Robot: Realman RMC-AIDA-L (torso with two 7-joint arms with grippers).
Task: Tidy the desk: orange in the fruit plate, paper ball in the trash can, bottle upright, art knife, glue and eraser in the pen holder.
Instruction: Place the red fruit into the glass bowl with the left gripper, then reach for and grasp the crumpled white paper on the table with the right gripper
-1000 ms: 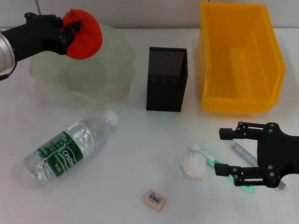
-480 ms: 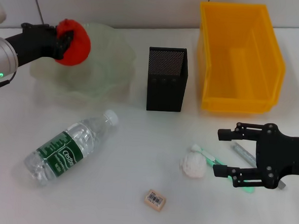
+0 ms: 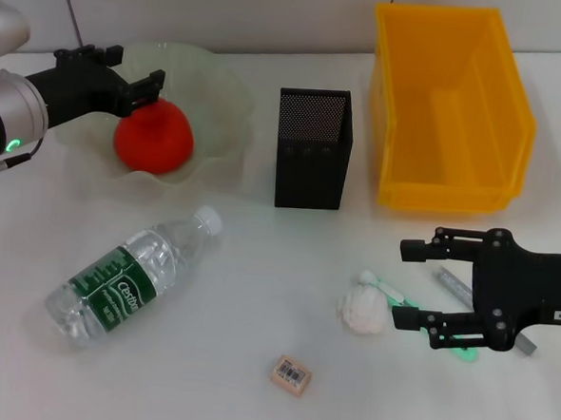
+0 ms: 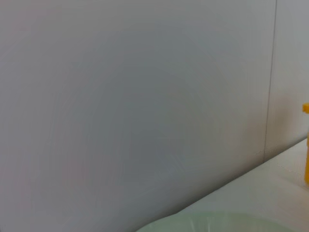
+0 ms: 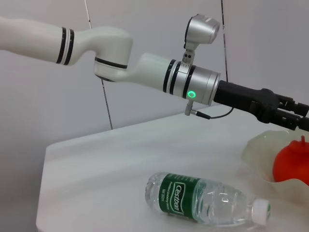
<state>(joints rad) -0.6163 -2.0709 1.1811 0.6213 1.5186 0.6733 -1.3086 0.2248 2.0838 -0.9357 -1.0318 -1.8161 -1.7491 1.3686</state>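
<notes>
The orange [image 3: 153, 136] rests in the fruit plate [image 3: 220, 111]; my left gripper [image 3: 125, 66] hangs open just above it, holding nothing. The right wrist view shows the same orange [image 5: 291, 162], plate [image 5: 256, 149] and left gripper [image 5: 288, 112]. The bottle [image 3: 130, 277] lies on its side at front left, cap toward the middle. My right gripper [image 3: 402, 284] stands open beside the paper ball [image 3: 362, 310]. The eraser [image 3: 290, 374] lies near the front edge. A green-white stick [image 3: 391, 292] and a grey tool [image 3: 451, 286] are partly hidden under the right gripper. The pen holder [image 3: 311, 147] and trash can [image 3: 449, 106] stand behind.
The left wrist view holds mostly wall, with the plate rim [image 4: 217, 224] and a bit of the yellow trash can [image 4: 306, 169]. Bare white table lies between the bottle and the paper ball.
My left gripper opened and let the orange go; the orange dropped into the fruit plate. My right gripper crept slightly left toward the paper ball.
</notes>
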